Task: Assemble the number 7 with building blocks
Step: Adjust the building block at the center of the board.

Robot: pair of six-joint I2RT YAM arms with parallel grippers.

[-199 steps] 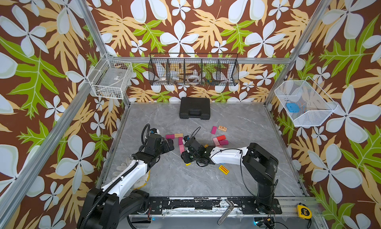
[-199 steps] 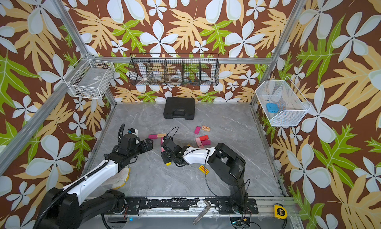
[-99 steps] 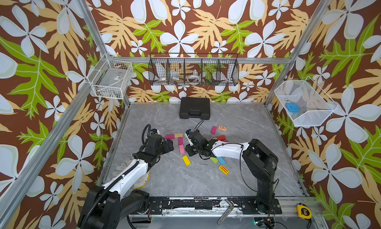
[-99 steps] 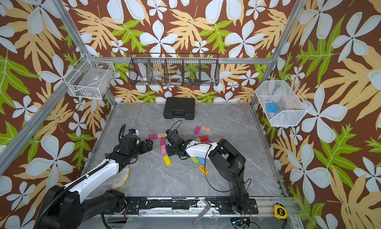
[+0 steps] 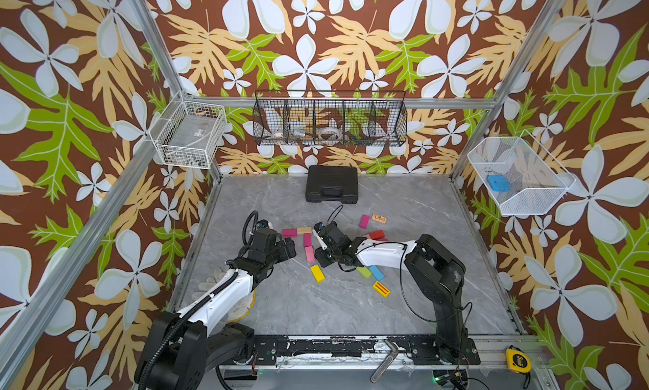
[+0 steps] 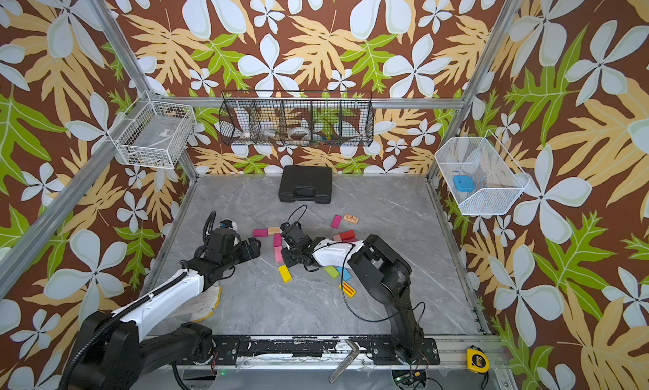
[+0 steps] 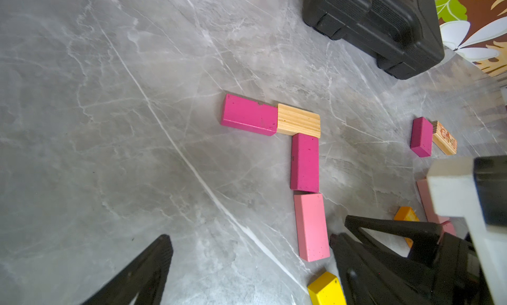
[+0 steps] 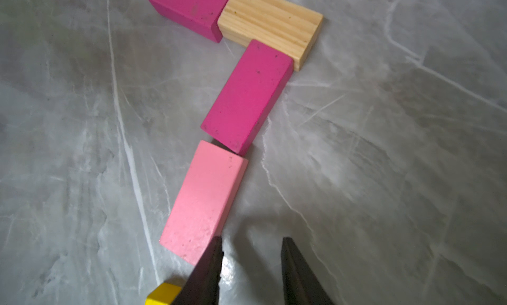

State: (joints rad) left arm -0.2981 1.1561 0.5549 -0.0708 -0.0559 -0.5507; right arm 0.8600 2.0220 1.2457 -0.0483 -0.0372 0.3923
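grey marble-veined desk (image 7: 109, 125) | magenta flat rectangular block (image 7: 248, 114) | plain pale wood-grain block (image 7: 298, 120) | light pink flat block (image 7: 311, 226) | solid yellow flat block (image 5: 317, 273) | yellow block with red stripes (image 5: 381, 289) | green block (image 5: 364, 272) | blue block (image 5: 376, 273) | red block (image 5: 376, 234) | black plastic case (image 5: 331, 188) | brown wallpaper (image 5: 351, 5), white flowers, green and tan leaves

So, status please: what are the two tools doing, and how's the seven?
Left tool open, empty. Right tool slightly open, empty, at the pale pink rectangular block ending the seven's stem. Yellow rectangular block loose just below; nothing blocking.
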